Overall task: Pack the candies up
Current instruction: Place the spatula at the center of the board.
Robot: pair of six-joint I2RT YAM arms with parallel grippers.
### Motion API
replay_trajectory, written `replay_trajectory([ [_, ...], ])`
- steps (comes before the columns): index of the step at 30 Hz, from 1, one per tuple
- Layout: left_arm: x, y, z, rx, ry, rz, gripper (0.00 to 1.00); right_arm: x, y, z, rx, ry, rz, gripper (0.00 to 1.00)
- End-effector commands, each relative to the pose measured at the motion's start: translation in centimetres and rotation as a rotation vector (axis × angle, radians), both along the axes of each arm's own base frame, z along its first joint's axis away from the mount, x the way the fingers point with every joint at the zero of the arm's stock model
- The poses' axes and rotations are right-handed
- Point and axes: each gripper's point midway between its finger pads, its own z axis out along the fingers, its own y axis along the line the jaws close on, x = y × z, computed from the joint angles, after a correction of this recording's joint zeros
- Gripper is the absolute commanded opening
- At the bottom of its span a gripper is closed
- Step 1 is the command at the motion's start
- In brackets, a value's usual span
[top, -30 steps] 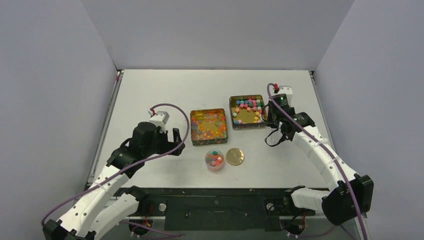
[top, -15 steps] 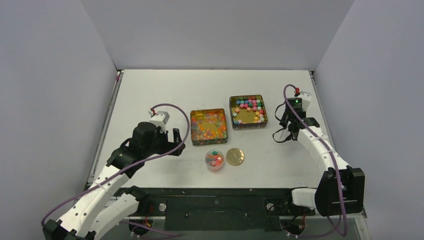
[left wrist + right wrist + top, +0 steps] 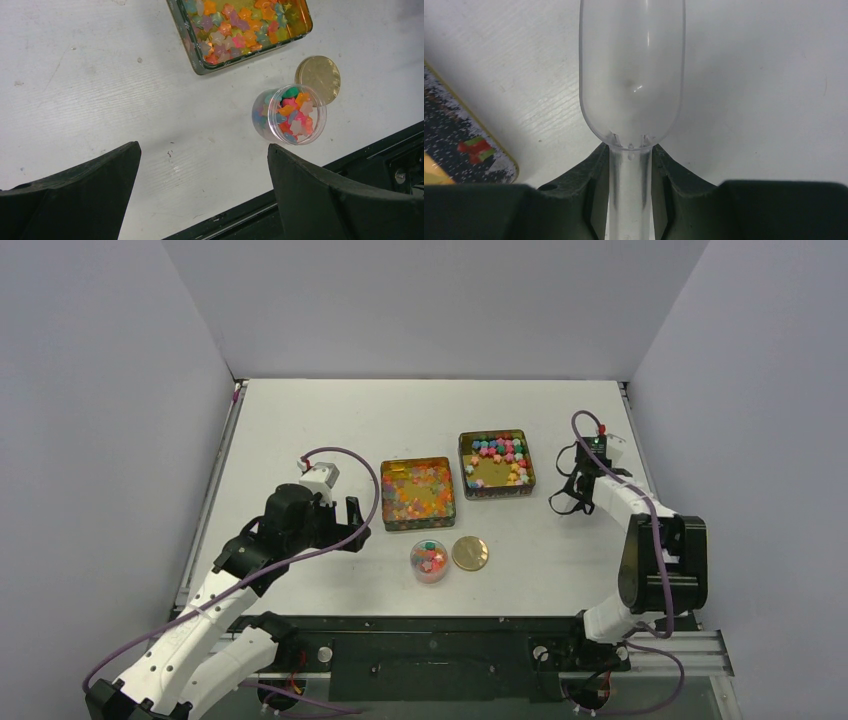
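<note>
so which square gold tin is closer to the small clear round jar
The left square gold tin, full of glossy translucent candies, just behind the clear jar; the right tin of opaque candies sits farther back.

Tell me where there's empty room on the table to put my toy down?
Biggest bare patch: the far table, behind the left tin and right tin. Also bare: far left, beside the left tin, and near right, between the gold lid and the right claw. Crowded: the middle, around the clear jar.

No legible text or labels.
</note>
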Motion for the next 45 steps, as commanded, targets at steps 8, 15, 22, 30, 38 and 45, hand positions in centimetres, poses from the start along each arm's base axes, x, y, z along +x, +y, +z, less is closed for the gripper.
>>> replay_trajectory([
  [8, 0.7, -0.2, 1.4, -0.015, -0.060, 0.000, 0.96, 3.8, -1.2, -0.8, 0.014, -0.022, -0.045, 0.00],
  [15, 0.7, -0.2, 1.2, -0.011, -0.051, -0.001, 0.96, 4.4, -1.3, -1.5, 0.023, 0.018, -0.043, 0.02],
  [22, 0.7, -0.2, 1.2, -0.010, -0.051, -0.001, 0.96, 4.5, -1.2, -2.7, 0.029, 0.089, -0.024, 0.07],
  [30, 0.7, -0.2, 1.2, -0.009, -0.051, -0.001, 0.96, 4.7, -1.1, -2.8, 0.035, 0.109, -0.013, 0.18],
  [38, 0.7, -0.2, 1.3, -0.012, -0.056, -0.002, 0.96, 4.7, -0.9, -1.1, 0.040, 0.071, -0.003, 0.46],
  [45, 0.7, -0.2, 1.6, -0.018, -0.064, -0.003, 0.96, 3.9, -1.0, 1.8, 0.023, 0.020, -0.004, 0.52],
])
